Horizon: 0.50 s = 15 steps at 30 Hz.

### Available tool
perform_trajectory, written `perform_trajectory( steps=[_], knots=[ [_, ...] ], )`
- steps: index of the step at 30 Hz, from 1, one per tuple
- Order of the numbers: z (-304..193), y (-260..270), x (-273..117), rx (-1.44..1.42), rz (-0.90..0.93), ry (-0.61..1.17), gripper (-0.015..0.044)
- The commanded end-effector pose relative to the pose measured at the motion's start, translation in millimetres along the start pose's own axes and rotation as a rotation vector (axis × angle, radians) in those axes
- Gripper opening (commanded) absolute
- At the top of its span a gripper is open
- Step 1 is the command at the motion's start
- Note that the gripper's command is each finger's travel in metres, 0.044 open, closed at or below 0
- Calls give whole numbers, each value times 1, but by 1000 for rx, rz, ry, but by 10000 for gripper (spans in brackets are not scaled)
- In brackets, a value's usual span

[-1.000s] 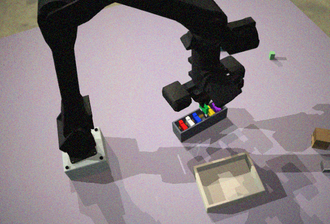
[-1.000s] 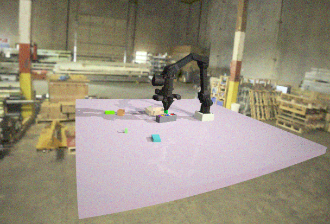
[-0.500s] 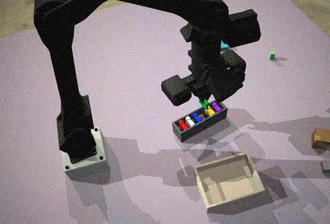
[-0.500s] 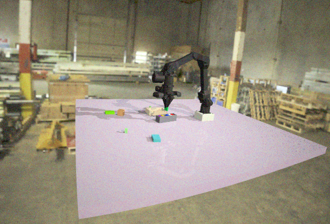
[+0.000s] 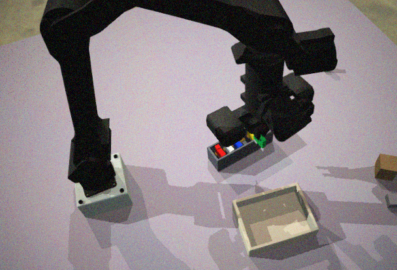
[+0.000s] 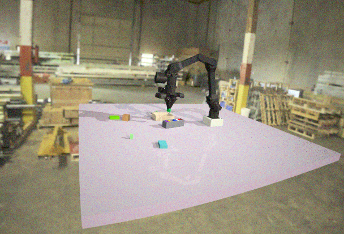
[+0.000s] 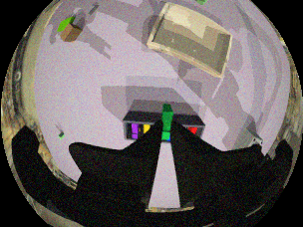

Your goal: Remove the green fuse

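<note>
Carrying the green fuse (image 5: 261, 140) clear of the block (image 5: 239, 154) is the step in hand, by my reading. The gripper (image 5: 258, 132) is pinched nearly shut on the fuse, which hangs upright from the fingertips above the block's end. In the wrist view the fuse (image 7: 166, 120) shows in front of the block (image 7: 162, 127), with purple and yellow fuses to one side and a red one to the other. To do this well, keep height until the fuse is past the block's wall, then travel level toward the tray (image 5: 275, 218), which sits near the block on its lower side in the top view. Lower inside the tray rim before releasing.
</note>
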State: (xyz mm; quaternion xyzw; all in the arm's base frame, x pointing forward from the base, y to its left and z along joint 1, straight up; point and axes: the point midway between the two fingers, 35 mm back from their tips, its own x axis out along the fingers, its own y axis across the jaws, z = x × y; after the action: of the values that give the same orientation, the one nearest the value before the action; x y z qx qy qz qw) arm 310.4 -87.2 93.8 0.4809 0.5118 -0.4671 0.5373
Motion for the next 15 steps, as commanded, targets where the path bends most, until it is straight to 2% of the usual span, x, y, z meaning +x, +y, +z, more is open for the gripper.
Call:
perform_trajectory(
  steps=[1,15],
  knots=[
    [19,-4,3,-4,-12,1,0],
    [97,-33,2,-4,-14,-5,0]
  ],
)
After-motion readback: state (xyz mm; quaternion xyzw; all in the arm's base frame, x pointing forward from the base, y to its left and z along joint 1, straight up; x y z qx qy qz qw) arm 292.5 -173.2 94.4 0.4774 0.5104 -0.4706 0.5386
